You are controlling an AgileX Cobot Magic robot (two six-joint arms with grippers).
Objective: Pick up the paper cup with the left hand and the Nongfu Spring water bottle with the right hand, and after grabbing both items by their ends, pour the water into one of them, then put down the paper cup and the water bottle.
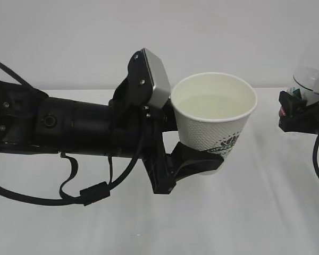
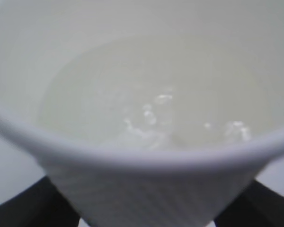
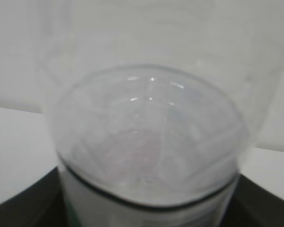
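Left hand (image 1: 199, 162) fingers clamped, arm level, right hand (image 1: 303, 114) gripping

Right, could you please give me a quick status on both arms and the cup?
Left tool clamped low on paper cup, upright, off the table. Water in cup. Right tool holding Nongfu Spring water bottle at right edge. Nothing between them.

White counter (image 1: 244, 223) stretches across the lower part of the exterior view, smooth and pale, meeting the plain wall behind it along a soft line. Only faint grey shadows lie on that counter surface.
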